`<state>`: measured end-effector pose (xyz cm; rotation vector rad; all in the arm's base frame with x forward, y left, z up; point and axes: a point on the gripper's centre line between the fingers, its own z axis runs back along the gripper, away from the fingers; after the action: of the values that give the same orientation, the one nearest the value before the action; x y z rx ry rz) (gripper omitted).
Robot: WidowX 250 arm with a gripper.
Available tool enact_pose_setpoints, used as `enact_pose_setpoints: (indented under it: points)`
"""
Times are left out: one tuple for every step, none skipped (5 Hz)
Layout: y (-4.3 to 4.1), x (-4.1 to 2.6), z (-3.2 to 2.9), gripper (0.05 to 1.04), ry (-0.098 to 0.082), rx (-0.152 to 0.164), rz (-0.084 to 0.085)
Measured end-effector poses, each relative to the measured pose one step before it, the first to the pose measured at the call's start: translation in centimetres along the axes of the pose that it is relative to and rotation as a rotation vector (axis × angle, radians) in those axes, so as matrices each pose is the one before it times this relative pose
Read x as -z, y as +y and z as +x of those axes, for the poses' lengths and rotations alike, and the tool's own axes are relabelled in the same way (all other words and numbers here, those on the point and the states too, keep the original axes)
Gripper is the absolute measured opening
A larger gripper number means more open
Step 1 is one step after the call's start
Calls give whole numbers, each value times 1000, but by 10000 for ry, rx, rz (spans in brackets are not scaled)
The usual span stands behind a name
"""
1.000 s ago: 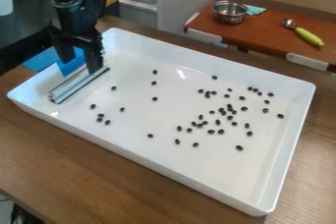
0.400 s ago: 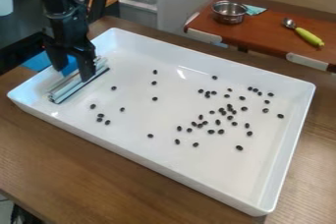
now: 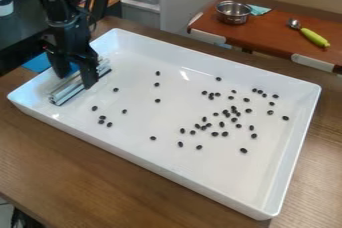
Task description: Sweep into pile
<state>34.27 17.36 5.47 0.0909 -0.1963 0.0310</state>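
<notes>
Piles formed: 0. We see beans (image 3: 243, 150) scattered across the tray (image 3: 140, 117) (denser toward the right). Sweeper (image 3: 65, 93) lies at its left end, jaws wide, astride it. We judge all sweeping remains.

Sweeper (image 3: 64, 93) partly hidden behind the jaws, arm (image 3: 62, 18) cut off at top edge

The robot arm (image 3: 62, 14) is black all over — chunky, angular segments with bulky joints — and thin dark cables (image 3: 91, 3) loop alongside. Its gripper (image 3: 76, 81) (black too) has two thick, blocky fingers.
</notes>
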Motion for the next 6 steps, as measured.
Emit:
enact_pose_setpoints:
  points:
    - [-28, 391, -131, 692, 91, -181, 53]
    - [-477, 510, -459, 405, 86, 154, 47]
    - [-586, 122, -435, 384, -41, 125, 26]
    - [-1097, -33, -378, 384, 78, 62, 52]
    - [-2033, -256, -570, 384, 44, 86, -40]
    - [-2207, -243, -433, 384, 90, 105, -74]
